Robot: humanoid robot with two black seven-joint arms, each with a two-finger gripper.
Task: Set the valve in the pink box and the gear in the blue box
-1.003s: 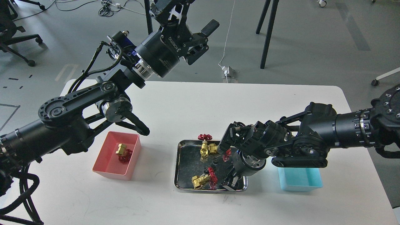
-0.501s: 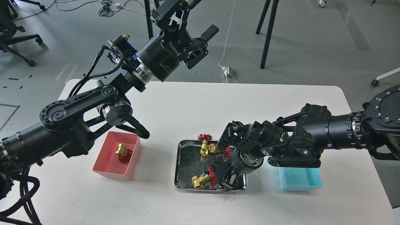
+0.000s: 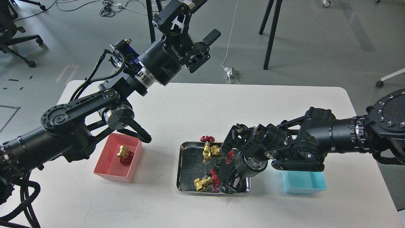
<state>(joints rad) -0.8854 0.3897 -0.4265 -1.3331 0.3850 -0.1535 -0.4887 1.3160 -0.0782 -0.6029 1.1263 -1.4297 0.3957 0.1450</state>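
The right gripper dips into the steel tray at its five o'clock corner, fingers too dark to judge. The left gripper hangs spread and empty. One valve lies in the pink box; the blue box is half hidden.

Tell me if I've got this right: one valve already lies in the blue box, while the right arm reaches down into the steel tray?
Not quite. The head view shows that valve lying in the pink box, not the blue one. The blue box looks empty where it shows. The rest holds: the right gripper is down in the steel tray.
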